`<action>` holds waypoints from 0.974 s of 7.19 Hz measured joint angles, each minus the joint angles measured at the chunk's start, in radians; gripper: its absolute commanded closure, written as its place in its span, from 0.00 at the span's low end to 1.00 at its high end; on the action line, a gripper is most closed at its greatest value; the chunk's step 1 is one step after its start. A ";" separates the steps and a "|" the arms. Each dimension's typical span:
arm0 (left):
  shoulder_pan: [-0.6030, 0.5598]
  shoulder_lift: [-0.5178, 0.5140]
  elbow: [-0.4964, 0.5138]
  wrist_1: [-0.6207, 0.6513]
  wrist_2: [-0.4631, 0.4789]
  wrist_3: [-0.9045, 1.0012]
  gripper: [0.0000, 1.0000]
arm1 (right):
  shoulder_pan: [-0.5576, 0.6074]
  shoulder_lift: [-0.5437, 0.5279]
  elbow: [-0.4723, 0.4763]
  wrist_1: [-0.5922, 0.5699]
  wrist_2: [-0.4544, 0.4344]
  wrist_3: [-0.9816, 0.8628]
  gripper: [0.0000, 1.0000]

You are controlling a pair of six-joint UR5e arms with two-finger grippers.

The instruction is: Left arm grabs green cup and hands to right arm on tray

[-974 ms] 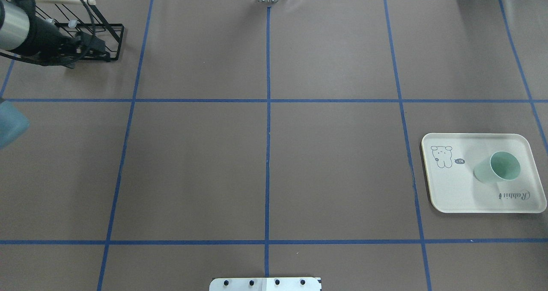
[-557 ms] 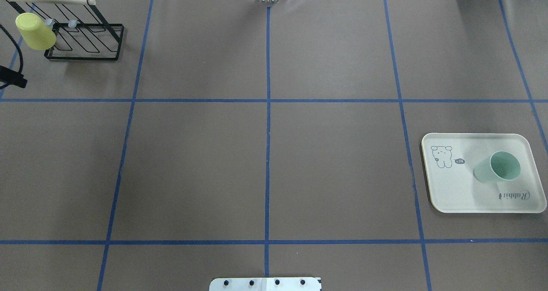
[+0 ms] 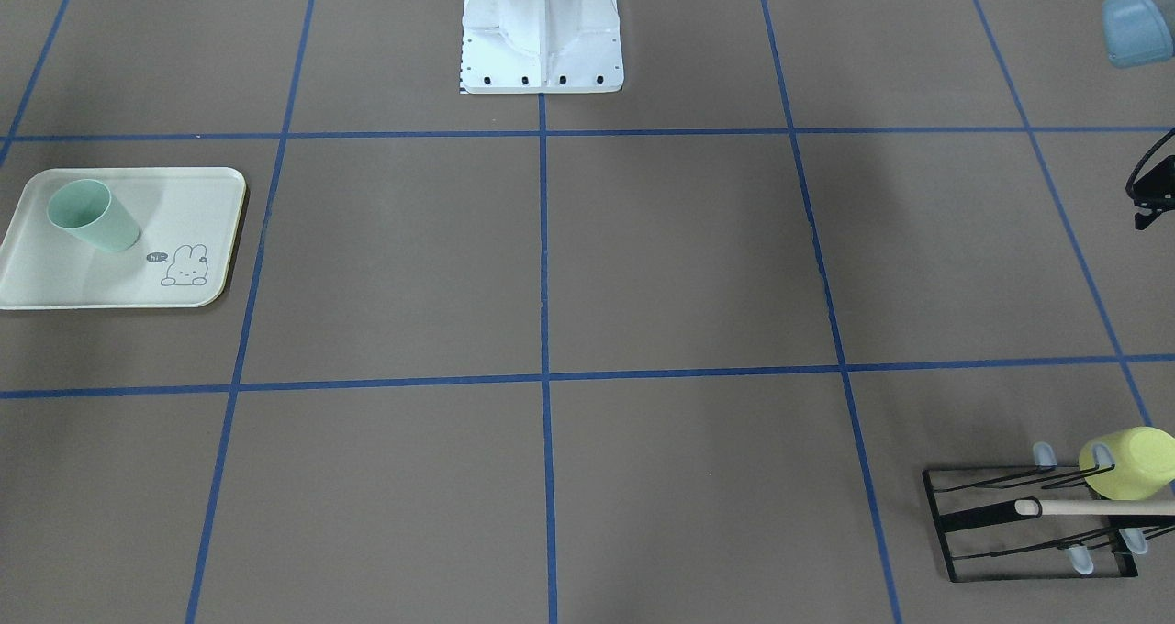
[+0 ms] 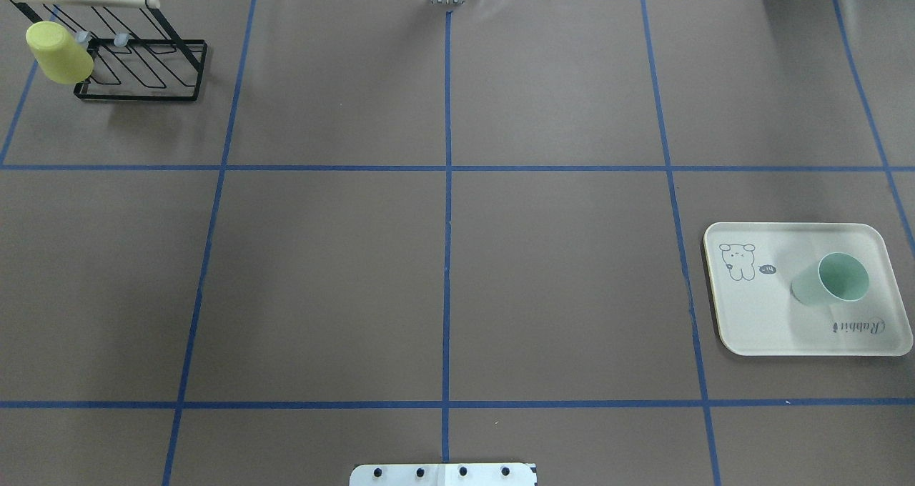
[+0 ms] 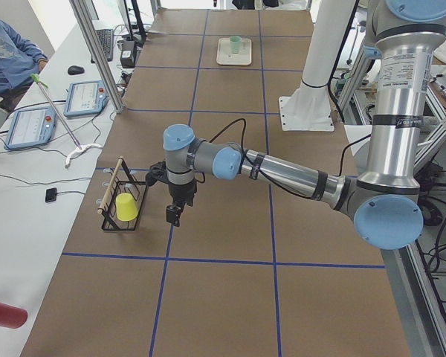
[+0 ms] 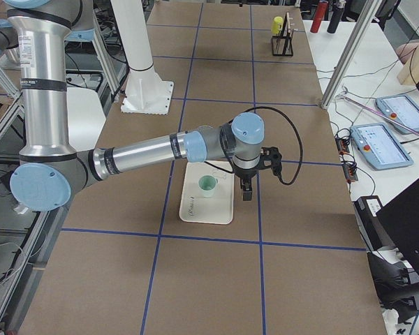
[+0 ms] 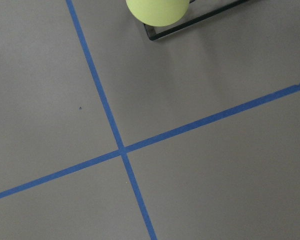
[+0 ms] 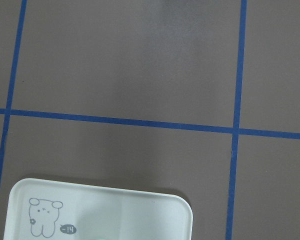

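The green cup (image 4: 833, 279) stands open end up on the cream tray (image 4: 750, 314) at the table's right; both also show in the front-facing view, cup (image 3: 92, 216) and tray (image 3: 119, 284). In the exterior right view my right gripper (image 6: 246, 194) hangs beside the tray (image 6: 195, 209), clear of the cup (image 6: 207, 185); I cannot tell if it is open. In the exterior left view my left gripper (image 5: 175, 216) hangs over the table beside the rack; I cannot tell its state. Neither wrist view shows fingers. Neither arm shows in the overhead view.
A black wire rack (image 4: 136, 50) stands at the far left corner with a yellow-green cup (image 4: 61, 53) on it. It shows in the left wrist view too (image 7: 157, 10). Blue tape lines grid the brown table. The robot's white base (image 3: 542, 27) is at the near middle edge.
In the overhead view my left arm has drawn back from over the rack and gone out past the left edge, which uncovers the yellow-green cup. The green cup and tray have not moved.
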 measured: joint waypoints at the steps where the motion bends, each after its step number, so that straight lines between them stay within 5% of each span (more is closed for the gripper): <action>1: -0.038 0.004 0.001 0.034 -0.063 0.043 0.00 | -0.005 0.000 -0.005 -0.008 -0.001 -0.013 0.00; 3: -0.085 0.009 0.011 0.078 -0.179 0.071 0.00 | -0.008 0.005 -0.008 -0.070 0.000 -0.085 0.00; 7: -0.139 0.026 0.073 0.078 -0.268 0.090 0.00 | 0.009 0.024 -0.001 -0.116 -0.036 -0.140 0.00</action>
